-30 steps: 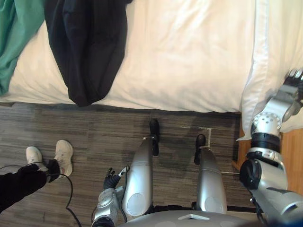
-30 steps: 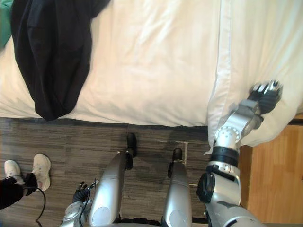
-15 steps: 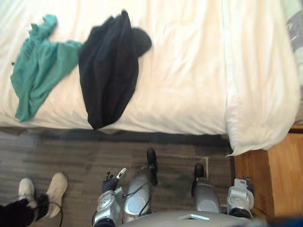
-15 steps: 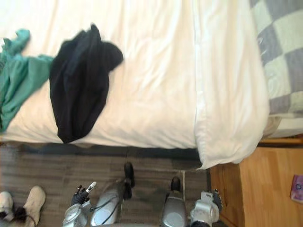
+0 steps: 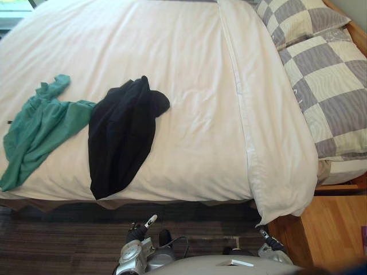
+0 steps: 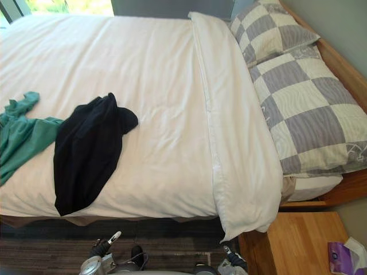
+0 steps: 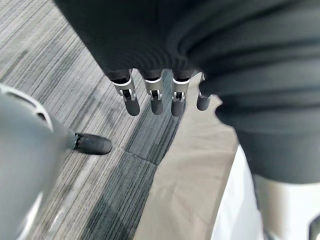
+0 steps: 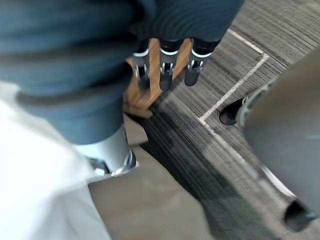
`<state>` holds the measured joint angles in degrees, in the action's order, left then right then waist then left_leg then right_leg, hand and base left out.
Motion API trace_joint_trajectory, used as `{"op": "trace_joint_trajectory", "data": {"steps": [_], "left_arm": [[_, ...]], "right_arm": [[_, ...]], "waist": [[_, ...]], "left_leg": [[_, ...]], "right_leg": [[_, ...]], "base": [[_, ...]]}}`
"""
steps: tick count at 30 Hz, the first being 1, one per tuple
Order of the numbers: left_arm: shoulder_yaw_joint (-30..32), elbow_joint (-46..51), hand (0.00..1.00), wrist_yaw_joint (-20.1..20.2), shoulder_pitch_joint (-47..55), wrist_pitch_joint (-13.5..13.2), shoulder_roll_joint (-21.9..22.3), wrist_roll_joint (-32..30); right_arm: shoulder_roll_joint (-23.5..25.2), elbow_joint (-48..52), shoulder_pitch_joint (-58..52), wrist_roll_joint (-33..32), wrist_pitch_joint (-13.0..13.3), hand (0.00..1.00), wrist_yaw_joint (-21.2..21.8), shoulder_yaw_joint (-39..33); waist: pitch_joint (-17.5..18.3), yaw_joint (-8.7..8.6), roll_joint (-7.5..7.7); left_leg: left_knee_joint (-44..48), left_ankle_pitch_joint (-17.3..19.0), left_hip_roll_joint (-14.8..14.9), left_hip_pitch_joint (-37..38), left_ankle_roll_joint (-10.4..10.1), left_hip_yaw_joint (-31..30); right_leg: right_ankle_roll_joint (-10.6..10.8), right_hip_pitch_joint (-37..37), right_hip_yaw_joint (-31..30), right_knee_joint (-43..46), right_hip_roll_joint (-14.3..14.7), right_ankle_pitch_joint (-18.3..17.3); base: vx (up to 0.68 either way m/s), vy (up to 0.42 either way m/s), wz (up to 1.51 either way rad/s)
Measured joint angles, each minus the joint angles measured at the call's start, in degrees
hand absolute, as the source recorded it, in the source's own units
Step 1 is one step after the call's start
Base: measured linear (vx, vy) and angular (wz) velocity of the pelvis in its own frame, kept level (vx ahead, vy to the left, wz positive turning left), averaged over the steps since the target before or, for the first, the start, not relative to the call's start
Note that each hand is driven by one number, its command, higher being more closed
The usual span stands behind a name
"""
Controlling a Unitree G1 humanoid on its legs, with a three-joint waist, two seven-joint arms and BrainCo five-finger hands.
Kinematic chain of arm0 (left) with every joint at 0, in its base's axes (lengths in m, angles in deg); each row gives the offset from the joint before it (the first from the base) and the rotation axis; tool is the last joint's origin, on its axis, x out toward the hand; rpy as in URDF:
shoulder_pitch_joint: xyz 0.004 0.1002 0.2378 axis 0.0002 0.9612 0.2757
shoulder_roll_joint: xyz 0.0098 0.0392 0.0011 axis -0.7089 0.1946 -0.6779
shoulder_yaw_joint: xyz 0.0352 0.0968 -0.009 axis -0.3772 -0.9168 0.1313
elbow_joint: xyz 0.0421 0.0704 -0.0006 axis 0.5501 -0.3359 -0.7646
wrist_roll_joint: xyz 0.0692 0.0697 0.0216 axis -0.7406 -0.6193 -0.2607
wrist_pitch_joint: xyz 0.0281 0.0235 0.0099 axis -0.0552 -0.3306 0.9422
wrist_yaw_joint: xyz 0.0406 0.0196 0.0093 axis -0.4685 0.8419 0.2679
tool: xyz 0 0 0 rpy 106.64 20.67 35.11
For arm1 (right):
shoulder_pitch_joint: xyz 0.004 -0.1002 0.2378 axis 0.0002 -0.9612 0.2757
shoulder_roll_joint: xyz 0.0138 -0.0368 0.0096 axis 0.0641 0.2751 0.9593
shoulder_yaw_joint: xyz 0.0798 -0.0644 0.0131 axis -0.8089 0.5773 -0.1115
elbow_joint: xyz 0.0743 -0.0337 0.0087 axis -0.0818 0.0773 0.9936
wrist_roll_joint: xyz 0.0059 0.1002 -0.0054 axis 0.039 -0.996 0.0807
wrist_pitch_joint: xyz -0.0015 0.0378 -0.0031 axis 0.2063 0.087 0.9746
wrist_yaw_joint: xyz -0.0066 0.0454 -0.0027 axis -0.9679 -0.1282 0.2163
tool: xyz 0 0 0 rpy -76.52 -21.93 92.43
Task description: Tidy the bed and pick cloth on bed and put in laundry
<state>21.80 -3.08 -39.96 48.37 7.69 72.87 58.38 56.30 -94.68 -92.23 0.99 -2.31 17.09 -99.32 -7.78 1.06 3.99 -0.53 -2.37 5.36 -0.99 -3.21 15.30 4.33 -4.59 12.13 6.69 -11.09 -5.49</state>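
Observation:
A black cloth (image 5: 123, 140) lies crumpled on the white duvet (image 5: 189, 86) near the bed's front edge, one end hanging over it. A green cloth (image 5: 37, 129) is spread to its left, touching it. My left hand (image 5: 137, 234) hangs low in front of the bed, over the floor; in the left wrist view its fingers (image 7: 154, 97) are straight and hold nothing. My right hand (image 5: 269, 243) hangs low by the duvet's corner. Its fingers (image 8: 166, 75) point straight down at the floor, empty.
Two grey-and-cream checkered pillows (image 5: 327, 91) lie at the bed's right end. A wooden nightstand (image 5: 338, 229) stands at the lower right with a purple packet (image 6: 344, 255) on it. Dark striped floor (image 5: 57, 246) runs along the bed's front.
The camera has tilted up, so most of the bed now shows. My right arm, raised at the duvet's corner a second ago, has dropped to my side with straightened fingers.

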Motion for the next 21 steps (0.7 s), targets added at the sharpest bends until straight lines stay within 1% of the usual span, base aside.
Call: {"op": "trace_joint_trajectory", "data": {"steps": [2, 4, 6, 7, 8, 9, 10, 11, 12, 13, 14, 15, 16, 17, 18, 19, 20, 21], "left_arm": [[-0.05, 0.02, 0.0, -0.23, 0.7, -0.02, 0.04, -0.93], [0.2, 0.2, 0.0, -0.6, 1.68, 0.01, -0.34, -0.96], [0.11, 0.41, 0.0, -1.2, 1.73, -0.04, -0.98, -0.97], [-0.08, 0.4, 0.0, -1.23, 1.69, -0.06, -1.15, -0.99], [-0.14, 0.44, 0.0, -1.2, 1.71, -0.16, -1.49, -0.88], [-0.24, 0.45, 0.0, -1.21, 1.72, -0.45, -1.43, -0.76], [-0.29, 0.4, 0.0, -1.24, 1.71, -0.52, -1.26, -0.8], [-0.41, 0.11, 0.0, -1.3, 1.72, -0.49, -1.05, -0.8], [-1.31, -0.37, 0.0, -1.47, 2.06, -0.47, -0.65, -0.8], [-3.43, -1.16, 0.0, -1.35, 1.37, -0.5, -1.16, -0.8], [-4.38, -1.22, 0.0, -1.42, 0.86, -0.51, -1.87, -0.76], [-4.96, -1.24, 0.0, -1.38, 0.45, -0.57, -2.52, -0.84], [-6.59, -1.87, 0.0, -1.44, -0.07, -0.55, -3.17, -1.13], [-6.74, -2.07, 0.0, -1.46, -0.05, -0.51, -3.22, -1.53], [-6.88, -2.09, 0.0, -1.4, 0.24, -0.43, -3.51, -2.29], [-7.06, -2.3, 0.0, -1.38, 0.29, -0.33, -3.51, -2.8], [-7.79, -2.31, 0.0, -1.13, 0.3, 0.05, -4.52, -3.24], [-8.73, -2.27, 0.0, -1.04, 0.32, 0.11, -5.28, -3.61]], "right_arm": [[-0.13, 0.13, -0.44, 1.44, -0.07, 0.0, 0.16, -0.14], [-0.08, -0.1, -1.06, 1.67, -0.13, 0.0, 0.2, -0.2], [-0.75, -0.46, -1.61, 2.98, -0.54, 0.0, 0.19, -0.19], [-1.02, -0.46, -1.63, 3.26, -0.56, 0.0, 0.22, -0.15], [-1.2, -0.65, -1.91, 3.64, -0.58, 0.0, 0.18, -0.01], [-2.15, -1.01, -2.27, 3.81, -0.72, 0.0, 0.12, 0.09], [-3.72, -1.83, -2.52, 4.55, -0.99, 0.0, 0.13, 0.7], [-4.51, -2.02, -2.78, 4.74, -1.0, 0.0, 0.16, 0.91], [-5.65, -2.91, -3.37, 4.94, -1.01, 0.0, 0.34, 1.04], [-5.61, -4.52, -3.3, 5.63, -1.28, 0.0, 0.68, 0.98], [-4.9, -4.54, -3.23, 5.73, -1.33, 0.0, 0.85, 0.94], [-4.63, -4.6, -3.21, 5.76, -1.36, 0.0, 0.93, 0.84], [-4.97, -4.67, -2.71, 6.81, -1.82, 0.0, 1.08, 1.05], [-5.63, -4.59, -2.31, 7.52, -1.88, 0.0, 1.18, 1.93], [-6.31, -4.55, -1.04, 8.05, -1.88, 0.0, 1.24, 4.15], [-6.97, -4.38, -0.59, 8.08, -1.88, 0.0, 1.24, 5.09], [-7.0, -3.55, -0.28, 8.76, -1.82, 0.0, 1.23, 6.78], [-7.13, -2.81, 0.02, 10.6, -1.59, 0.0, 1.25, 8.48]], "waist": [[-0.16, 0.22, -0.32], [-0.6, 0.0, -0.65], [-0.7, -0.11, 0.16], [-0.86, -0.21, 0.24], [-0.61, -0.91, 1.26], [-0.63, -0.93, 0.56], [-0.66, -1.0, -0.9], [-0.53, -1.18, -1.66], [-0.18, -1.58, -2.98], [-0.36, -1.79, -2.42], [-0.21, -1.68, -1.64], [-0.3, -1.51, -1.18], [-0.53, -1.36, -1.1], [-0.57, -1.32, -1.67], [-0.82, -1.1, -2.88], [-0.95, -1.43, -2.9], [-1.05, -1.73, -2.6], [-1.1, -1.45, -2.7]], "left_leg": [[0.96, 0.64, 0.44, -0.25, 0.33, -0.11], [2.11, 1.48, 0.55, -0.92, 0.42, -0.37], [7.44, 4.31, 0.68, -4.03, 0.01, 0.14], [8.96, 5.03, 0.88, -4.8, -0.15, 0.36], [13.49, 6.07, 1.62, -6.85, 0.27, 0.45], [18.29, 6.98, 3.01, -8.69, 0.99, -1.86], [21.77, 7.49, 5.07, -9.53, 0.18, -4.99], [21.76, 7.73, 5.95, -9.34, -0.74, -6.51], [19.48, 8.23, 6.65, -8.55, -2.95, -8.6], [14.87, 9.26, 4.1, -7.68, -5.05, -10.68], [14.31, 8.79, 2.65, -7.53, -4.76, -9.85], [13.56, 8.7, 1.5, -7.64, -3.77, -9.43], [13.21, 9.12, 0.32, -8.23, -2.71, -8.97], [12.14, 8.99, 0.6, -7.76, -2.34, -7.87], [9.98, 8.02, 0.9, -6.72, -0.45, -6.17], [9.09, 7.3, 0.79, -6.19, 1.19, -5.65], [7.85, 6.71, 0.73, -5.05, 2.19, -4.97], [6.47, 6.09, 0.91, -3.77, 2.9, -4.5]], "right_leg": [[0.23, 0.1, 0.77, 1.06, -0.03, -0.25], [0.62, 0.54, 1.63, 3.26, -0.69, -1.81], [1.25, 2.1, 3.38, 6.88, -2.7, -5.97], [1.22, 2.55, 3.61, 7.37, -3.13, -6.68], [0.64, 4.25, 4.41, 8.64, -4.21, -7.33], [0.92, 4.84, 4.42, 8.92, -4.34, -7.16], [1.8, 5.08, 4.51, 8.94, -4.48, -6.88], [2.46, 5.15, 4.61, 8.83, -4.57, -6.6], [3.68, 5.08, 4.93, 8.23, -4.64, -5.99], [6.08, 5.22, 5.78, 7.13, -7.61, -4.36], [6.57, 5.16, 6.02, 6.46, -9.21, -3.15], [6.9, 4.99, 5.93, 6.1, -10.22, -2.08], [3.68, 6.68, 6.53, 7.22, -11.16, 1.14], [-0.11, 7.79, 7.91, 7.33, -10.92, 5.01], [-2.33, 8.11, 12.31, 6.24, -10.52, 9.49], [-2.87, 8.17, 15.15, 7.68, -10.62, 8.94], [-1.61, 8.51, 17.11, 12.88, -8.78, 4.94], [-0.84, 8.84, 16.06, 16.08, -4.22, 0.74]], "base": [[-0.1, 0.019, 0.17], [-0.14, -0.004, 0.16], [-0.17, -0.044, 0.08], [-0.17, -0.011, 0.17], [-0.14, 0.013, 0.18], [-0.14, 0.044, 0.2], [-0.08, 0.091, 0.09], [-0.05, 0.14, 0.16], [0.02, 0.411, 0.4], [0.03, 0.345, 0.41], [0.08, 0.405, 0.36], [0.04, 0.218, 0.1], [0.05, 0.278, -0.09], [0.01, 0.299, -0.39], [0.03, 0.249, -0.49], [0.06, 0.292, -0.45], [0.09, 0.231, -0.35], [0.09, 0.197, -0.33]]}}
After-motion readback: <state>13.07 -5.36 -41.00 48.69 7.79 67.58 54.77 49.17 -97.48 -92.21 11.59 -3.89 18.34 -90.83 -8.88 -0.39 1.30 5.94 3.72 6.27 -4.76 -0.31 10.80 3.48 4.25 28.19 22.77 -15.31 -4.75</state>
